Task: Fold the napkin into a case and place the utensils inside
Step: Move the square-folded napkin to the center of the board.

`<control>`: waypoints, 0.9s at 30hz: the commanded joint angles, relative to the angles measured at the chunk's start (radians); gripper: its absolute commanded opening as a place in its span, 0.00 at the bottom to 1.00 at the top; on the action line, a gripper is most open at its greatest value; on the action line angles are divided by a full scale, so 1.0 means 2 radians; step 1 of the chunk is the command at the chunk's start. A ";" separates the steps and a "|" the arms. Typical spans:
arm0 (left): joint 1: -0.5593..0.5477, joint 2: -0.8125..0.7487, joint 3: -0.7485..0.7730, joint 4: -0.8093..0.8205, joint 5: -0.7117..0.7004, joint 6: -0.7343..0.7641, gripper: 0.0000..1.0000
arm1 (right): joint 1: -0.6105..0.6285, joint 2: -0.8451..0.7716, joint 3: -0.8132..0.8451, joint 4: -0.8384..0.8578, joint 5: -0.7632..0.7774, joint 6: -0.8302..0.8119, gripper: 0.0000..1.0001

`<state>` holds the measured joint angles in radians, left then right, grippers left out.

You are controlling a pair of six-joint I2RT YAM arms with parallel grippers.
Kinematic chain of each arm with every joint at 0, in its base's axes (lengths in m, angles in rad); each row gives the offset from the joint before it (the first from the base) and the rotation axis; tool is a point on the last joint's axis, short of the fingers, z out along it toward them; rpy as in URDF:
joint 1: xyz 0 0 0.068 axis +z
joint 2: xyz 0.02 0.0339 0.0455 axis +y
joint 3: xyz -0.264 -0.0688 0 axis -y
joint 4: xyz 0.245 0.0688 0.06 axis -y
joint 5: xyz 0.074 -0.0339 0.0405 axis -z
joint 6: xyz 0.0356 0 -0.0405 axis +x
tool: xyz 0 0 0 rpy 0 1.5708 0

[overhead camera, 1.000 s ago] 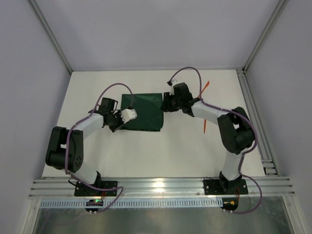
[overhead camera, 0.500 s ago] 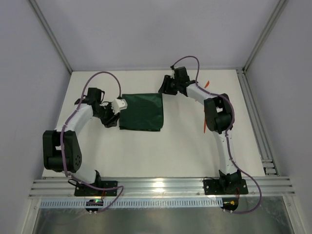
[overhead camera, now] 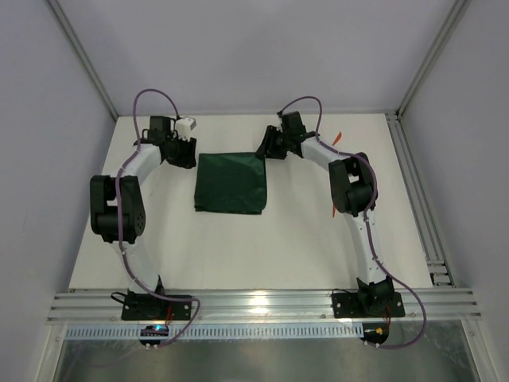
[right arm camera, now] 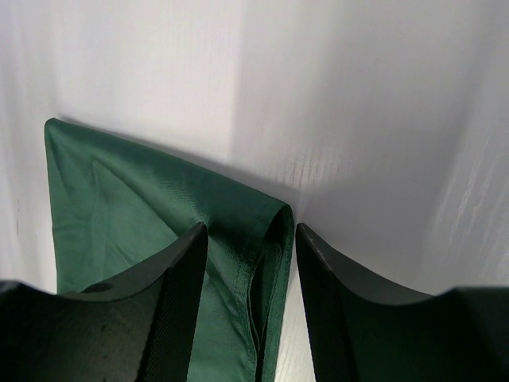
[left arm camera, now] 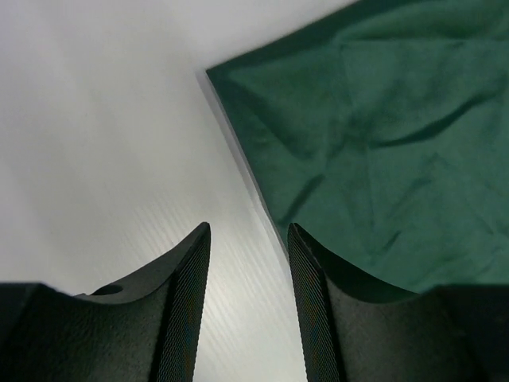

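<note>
Dark green napkin (overhead camera: 231,183), plain, unpatterned, with darker shadowed creases. White desk (overhead camera: 302,239), faintly ribbed in fine lines up close. Bright orange utensils (overhead camera: 337,138), partly hidden by the right arm. Black jaws with finely ribbed inner faces. White arm links, black joints, purple cables (overhead camera: 159,94). Pale grey walls, silver rails.

Soft, even light is filling the overhead view, with glare flaring off the metal rail (overhead camera: 262,302) at the near edge. In both wrist views the white table (left arm camera: 103,135) is blurring and washing out, and the napkin (right arm camera: 151,207) is casting a soft shadow.
</note>
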<state>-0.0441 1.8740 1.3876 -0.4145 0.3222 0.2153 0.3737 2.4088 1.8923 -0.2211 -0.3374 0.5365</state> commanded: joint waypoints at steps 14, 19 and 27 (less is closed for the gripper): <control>-0.016 0.143 0.128 -0.024 -0.011 -0.092 0.40 | 0.004 0.010 0.025 -0.011 0.047 0.032 0.19; -0.020 0.151 0.128 -0.046 -0.012 -0.082 0.26 | 0.004 0.000 -0.001 0.007 0.041 0.035 0.09; -0.035 0.119 0.078 -0.063 -0.008 -0.030 0.07 | 0.009 -0.083 -0.156 0.096 0.032 0.053 0.04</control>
<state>-0.0921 2.1605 1.6081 -0.4988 0.2909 0.0917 0.3752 2.3577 1.7344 -0.0982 -0.2794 0.6224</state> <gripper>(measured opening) 0.094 0.043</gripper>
